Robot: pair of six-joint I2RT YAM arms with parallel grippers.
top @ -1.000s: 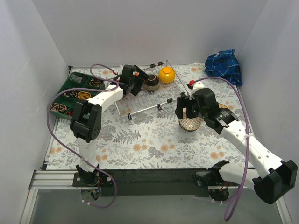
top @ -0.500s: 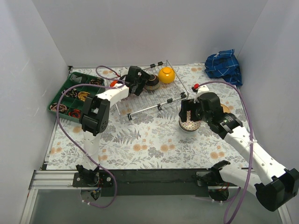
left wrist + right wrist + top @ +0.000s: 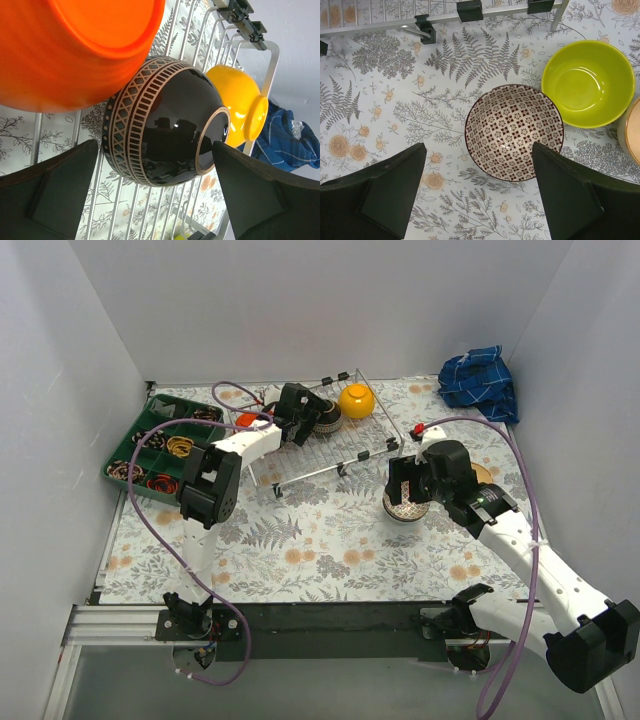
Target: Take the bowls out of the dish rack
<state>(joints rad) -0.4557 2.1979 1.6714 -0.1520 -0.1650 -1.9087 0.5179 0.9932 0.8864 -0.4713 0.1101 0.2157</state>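
The silver wire dish rack (image 3: pixel 335 452) stands at the back of the table, its bars (image 3: pixel 272 65) filling the left wrist view. In it lie an orange bowl (image 3: pixel 75 45), a black bowl with a tan lattice band (image 3: pixel 160 122) on its side, and a yellow bowl (image 3: pixel 237 110). My left gripper (image 3: pixel 155 146) is open, one finger on each side of the black bowl. My right gripper (image 3: pixel 479 150) hangs open above a brown-and-white patterned bowl (image 3: pixel 514 132) that stands upright on the table, beside a lime green bowl (image 3: pixel 587 82).
A green compartment tray (image 3: pixel 160 445) with small items sits at the far left. A blue cloth (image 3: pixel 480 380) lies in the back right corner. A tan bowl (image 3: pixel 632 130) shows at the right edge. The rack's front rail (image 3: pixel 440 17) runs just beyond the patterned bowl.
My left gripper has moved down and now straddles the black bowl. My right arm has shifted slightly right; the patterned bowl has not moved.
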